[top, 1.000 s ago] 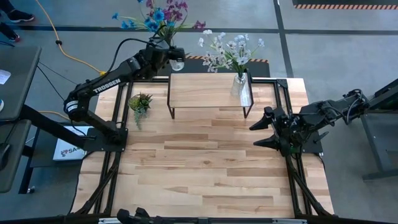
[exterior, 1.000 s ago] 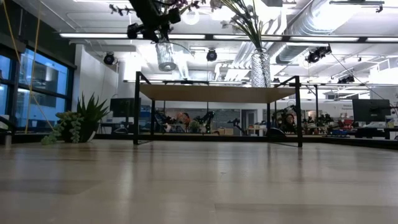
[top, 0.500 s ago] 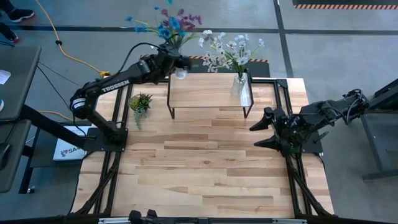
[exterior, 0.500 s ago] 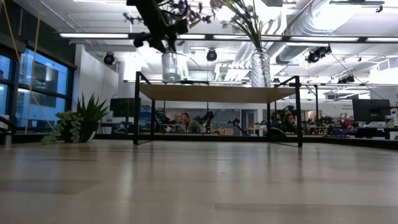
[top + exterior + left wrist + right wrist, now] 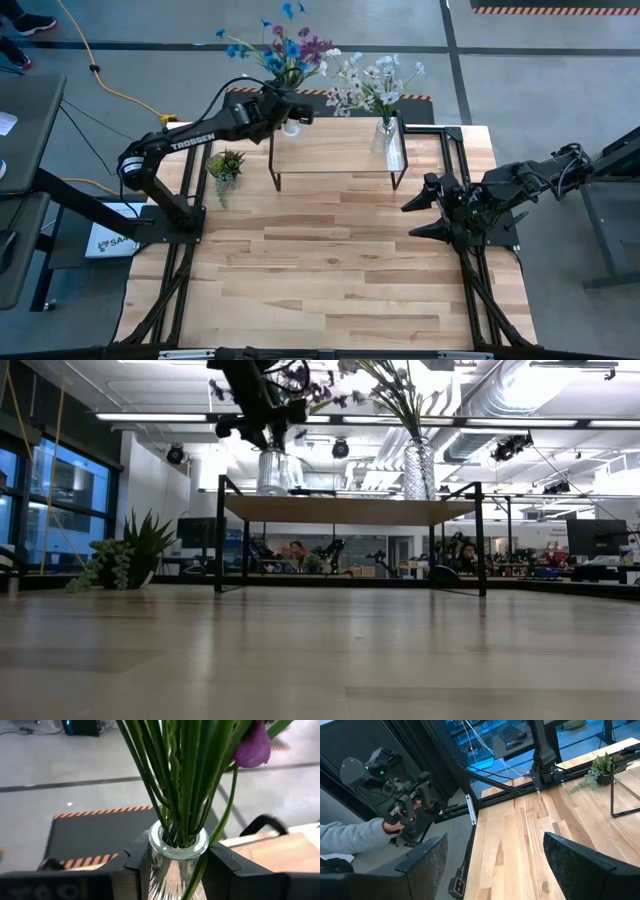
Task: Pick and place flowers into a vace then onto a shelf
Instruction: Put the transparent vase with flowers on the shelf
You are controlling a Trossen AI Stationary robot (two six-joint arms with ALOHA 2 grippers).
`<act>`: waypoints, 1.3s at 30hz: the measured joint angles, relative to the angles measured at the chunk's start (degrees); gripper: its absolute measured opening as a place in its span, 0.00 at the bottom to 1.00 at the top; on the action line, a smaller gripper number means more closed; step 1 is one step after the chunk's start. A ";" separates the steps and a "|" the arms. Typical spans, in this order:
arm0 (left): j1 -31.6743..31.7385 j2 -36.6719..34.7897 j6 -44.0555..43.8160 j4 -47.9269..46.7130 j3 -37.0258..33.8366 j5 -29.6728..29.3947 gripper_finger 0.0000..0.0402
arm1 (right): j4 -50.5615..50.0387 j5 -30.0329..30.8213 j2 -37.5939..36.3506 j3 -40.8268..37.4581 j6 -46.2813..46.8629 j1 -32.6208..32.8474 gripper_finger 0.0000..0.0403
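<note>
A clear ribbed glass vase [image 5: 176,870] with purple and blue flowers [image 5: 285,45] on green stems is in my left gripper [image 5: 288,112], which is shut on it over the far left corner of the shelf [image 5: 335,150]. In the low view the vase's base [image 5: 272,488] is right at the shelf top [image 5: 350,510]; whether it touches, I cannot tell. A second vase [image 5: 385,135] of white flowers [image 5: 370,80] stands on the shelf's right part. My right gripper [image 5: 415,215] waits open over the table's right side. My left gripper pinches the vase by its neck [image 5: 172,862], just under the rim, with one finger [image 5: 137,860] on each side. The fingers come in slanting down from the table's left. The vase is upright and the stems rise straight out of its mouth.
A small green potted plant [image 5: 225,165] stands on the table left of the shelf. The wood tabletop [image 5: 330,270] spreads wide in front of the shelf. In the right wrist view a person's sleeve [image 5: 350,837] and a hand-held controller show beyond the table edge.
My left gripper has carried the vase toward the table's right and near side and downward, from beyond the shelf's far left corner to over that corner. The vase has stayed upright, and its base has come down to the shelf top.
</note>
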 joint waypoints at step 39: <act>-10.07 0.72 -3.04 4.85 -6.59 -8.48 0.40 | 1.68 -1.64 0.00 0.00 -0.22 0.01 0.79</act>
